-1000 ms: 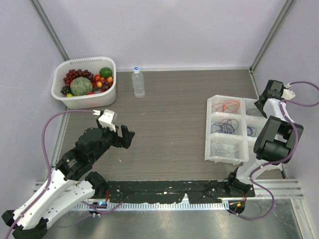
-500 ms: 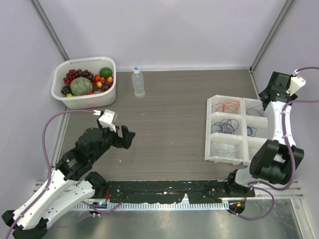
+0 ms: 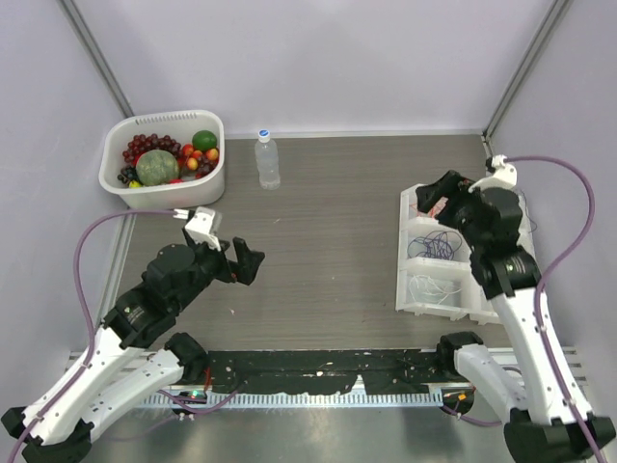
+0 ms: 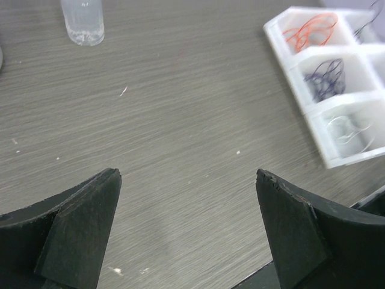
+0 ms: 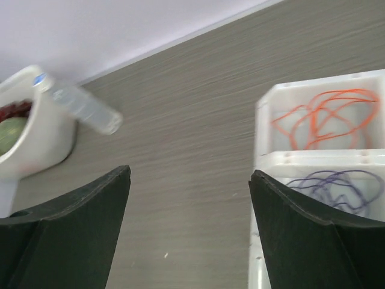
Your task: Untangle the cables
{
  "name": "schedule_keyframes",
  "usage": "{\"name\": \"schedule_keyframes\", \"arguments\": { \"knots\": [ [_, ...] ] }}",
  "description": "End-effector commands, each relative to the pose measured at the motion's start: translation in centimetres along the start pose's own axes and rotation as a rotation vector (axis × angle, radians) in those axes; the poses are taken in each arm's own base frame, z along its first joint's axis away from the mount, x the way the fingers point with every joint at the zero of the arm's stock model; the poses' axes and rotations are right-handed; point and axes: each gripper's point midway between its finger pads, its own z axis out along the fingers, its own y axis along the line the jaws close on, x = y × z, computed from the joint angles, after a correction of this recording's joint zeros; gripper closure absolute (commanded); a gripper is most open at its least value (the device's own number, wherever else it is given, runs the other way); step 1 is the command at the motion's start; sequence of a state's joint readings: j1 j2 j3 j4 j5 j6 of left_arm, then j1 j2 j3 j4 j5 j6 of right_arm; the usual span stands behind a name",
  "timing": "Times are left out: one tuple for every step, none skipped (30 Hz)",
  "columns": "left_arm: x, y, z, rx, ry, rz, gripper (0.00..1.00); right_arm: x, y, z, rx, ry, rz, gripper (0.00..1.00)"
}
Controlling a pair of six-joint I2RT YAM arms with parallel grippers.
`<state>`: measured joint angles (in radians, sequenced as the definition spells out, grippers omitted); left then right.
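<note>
A white compartment tray (image 3: 403, 253) stands at the right of the table. It holds thin loopy cables: an orange one (image 3: 431, 206), a purple one (image 3: 436, 243) and a white one (image 3: 430, 286). My right gripper (image 3: 436, 193) hovers open and empty over the tray's far left corner. In the right wrist view (image 5: 189, 173) the orange cable (image 5: 319, 120) and the purple cable (image 5: 337, 183) lie just right of it. My left gripper (image 3: 246, 262) is open and empty over bare table at the left. In the left wrist view (image 4: 187, 174) the tray (image 4: 289, 57) is far off at the upper right.
A white basket of fruit (image 3: 214, 169) stands at the far left. A clear water bottle (image 3: 267, 159) stands beside it. A black mat (image 3: 318, 371) runs along the near edge. Metal frame posts rise at both far corners.
My right arm has swung from beyond the tray's far right edge to above its far left corner. The left gripper has shifted slightly.
</note>
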<state>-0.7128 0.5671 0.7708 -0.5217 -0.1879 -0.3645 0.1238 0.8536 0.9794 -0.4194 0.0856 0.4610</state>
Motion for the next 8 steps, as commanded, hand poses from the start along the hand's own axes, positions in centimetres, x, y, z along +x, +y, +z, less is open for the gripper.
{"name": "schedule_keyframes", "arguments": {
  "knots": [
    [-5.2,-1.9,-2.1,0.076,-0.160,-0.144,0.01,-0.5,6.1,-5.7,-0.382,-0.064,0.006,0.14],
    [-5.8,-2.1,-2.6,0.092,-0.191,-0.168,0.00,-0.5,6.2,-6.5,-0.402,-0.071,-0.005,0.14],
    [-6.4,-2.4,-3.2,0.112,-0.220,-0.196,0.00,-1.1,6.4,-8.3,-0.430,-0.110,-0.031,0.14],
    [-7.1,-2.7,-3.8,0.137,-0.257,-0.233,0.00,-1.4,6.7,-9.3,-0.452,-0.128,-0.043,0.14],
    [-7.9,-2.8,-4.7,0.153,-0.301,-0.263,0.00,-1.9,6.8,-11.0,-0.477,-0.172,-0.066,0.14],
    [-8.7,-2.8,-5.5,0.168,-0.348,-0.299,0.00,-2.5,6.9,-12.1,-0.487,-0.202,-0.070,0.14],
    [-9.4,-2.8,-6.3,0.181,-0.383,-0.328,0.00,-2.8,6.8,-13.3,-0.489,-0.222,-0.075,0.14],
    [-10.3,-2.8,-7.3,0.196,-0.426,-0.347,0.00,-4.0,7.1,-15.0,-0.500,-0.265,-0.080,0.14]
  ]
}}
